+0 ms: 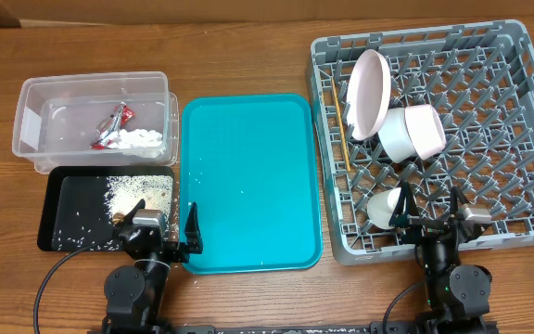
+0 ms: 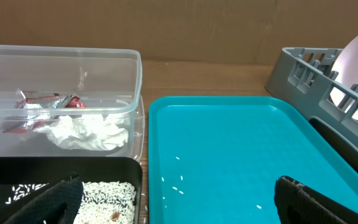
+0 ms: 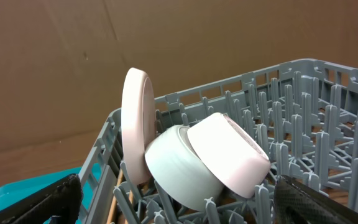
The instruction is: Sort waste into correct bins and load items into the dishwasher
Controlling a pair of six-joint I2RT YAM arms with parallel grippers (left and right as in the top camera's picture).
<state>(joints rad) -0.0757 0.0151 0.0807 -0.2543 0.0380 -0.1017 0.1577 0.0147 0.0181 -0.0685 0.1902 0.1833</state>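
near the black tray (image 1: 63, 197) | left pincer (image 1: 167, 228) apart | right pincer (image 1: 429, 215) apart, beside white cup (image 1: 381, 210)

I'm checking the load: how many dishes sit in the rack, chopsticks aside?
4: a plate on edge at the rack's left, a white bowl and a pink bowl nested beside it, and a cup near the front edge. Smaller pieces could hide behind them.
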